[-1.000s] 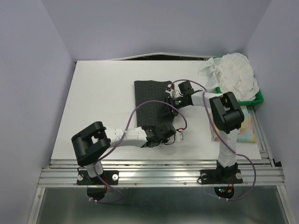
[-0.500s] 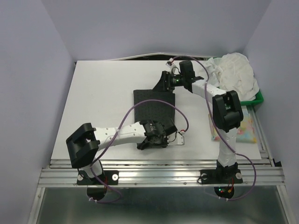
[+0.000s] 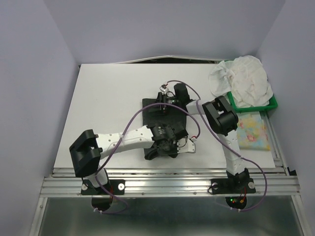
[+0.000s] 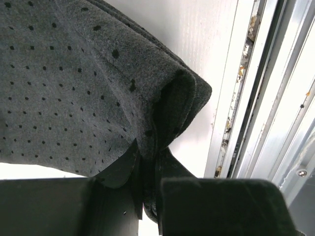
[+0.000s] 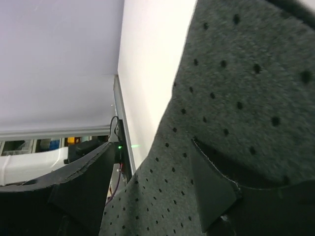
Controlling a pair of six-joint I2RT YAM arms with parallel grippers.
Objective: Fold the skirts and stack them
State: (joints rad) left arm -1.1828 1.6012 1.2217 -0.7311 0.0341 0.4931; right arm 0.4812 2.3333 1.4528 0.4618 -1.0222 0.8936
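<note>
The dark charcoal speckled skirt (image 3: 150, 118) lies mid-table. My left gripper (image 3: 156, 149) is shut on a folded near edge of it; the left wrist view shows the cloth (image 4: 74, 73) pinched between the jaws (image 4: 147, 167). My right gripper (image 3: 165, 98) is at the skirt's far edge, its jaws spread wide, with the cloth (image 5: 236, 98) beneath the fingers (image 5: 152, 147). The white crinkly skirt (image 3: 246, 78) is heaped at the back right. The pastel yellow floral skirt (image 3: 253, 132) lies flat at the right.
A green tray (image 3: 269, 104) holds the white skirt at the back right corner. Metal rails (image 3: 167, 179) (image 4: 256, 98) run along the near table edge, close to my left gripper. Purple cables loop over the charcoal skirt.
My right gripper went out to the table's back edge, then came back down-left onto the skirt's far edge. My left arm shifted slightly, still holding the near edge.
</note>
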